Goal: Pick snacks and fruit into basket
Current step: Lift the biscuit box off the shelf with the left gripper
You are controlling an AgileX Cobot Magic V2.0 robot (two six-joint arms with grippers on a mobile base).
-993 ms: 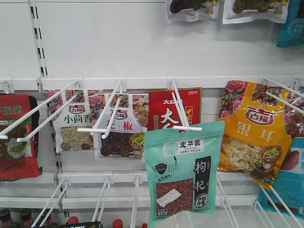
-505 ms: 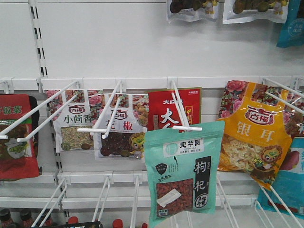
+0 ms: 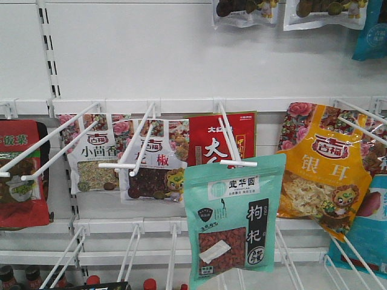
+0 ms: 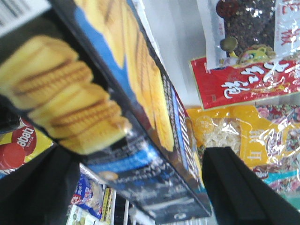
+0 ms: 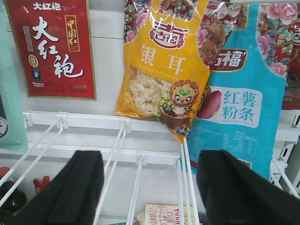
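Observation:
A mint-green pouch (image 3: pixel 233 220) with a black label strip and a window of red berries hangs from a white hook low in the middle of the front view. A strip of the pouch's edge (image 5: pixel 7 93) also shows at the far left of the right wrist view. My right gripper (image 5: pixel 150 192) is open below the orange-yellow pouch (image 5: pixel 161 70), with only white hook rods between its fingers. My left gripper (image 4: pixel 140 197) holds the snacks, a dark biscuit box (image 4: pixel 117 108), between its fingers. The fruit and the basket are out of view, and neither gripper shows in the front view.
White peg hooks (image 3: pixel 60 142) jut out from the shelf wall. A red pouch (image 3: pixel 211 142), an orange-yellow pouch (image 3: pixel 326 169) and a blue pouch (image 5: pixel 239 103) hang around the mint one. Bottles (image 3: pixel 12 278) stand on the shelf below.

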